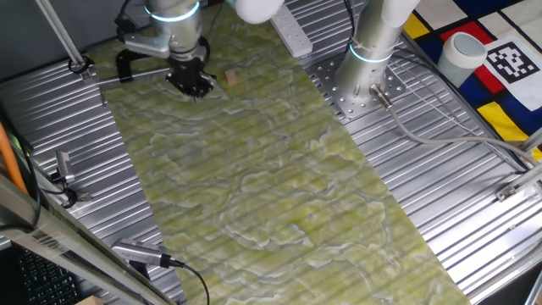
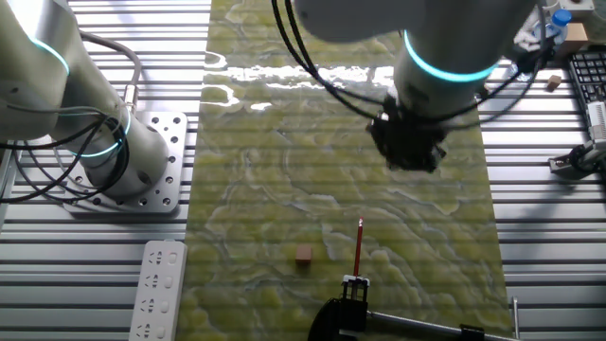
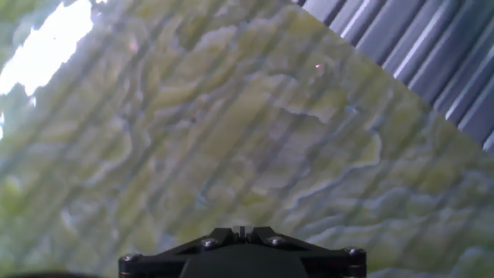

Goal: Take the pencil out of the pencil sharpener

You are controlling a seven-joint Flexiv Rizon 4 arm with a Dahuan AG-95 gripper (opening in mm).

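Note:
The pencil (image 2: 359, 248), a thin dark-red stick, lies on the green mat, apart from the pencil sharpener (image 2: 303, 254), a small tan block to its left. The sharpener also shows in one fixed view (image 1: 230, 78), just right of my gripper (image 1: 195, 85); the pencil is hidden there behind the gripper. In the other fixed view my gripper (image 2: 409, 150) hangs above the mat, away from both and holding nothing I can see. In the hand view the fingertips (image 3: 241, 229) sit together over bare mat.
A black C-shaped clamp (image 2: 343, 308) stands at the mat's edge close to the pencil; it also shows in one fixed view (image 1: 127, 63). A white power strip (image 2: 159, 289) lies beside the mat. The arm's base (image 1: 368, 59) stands on the metal plate.

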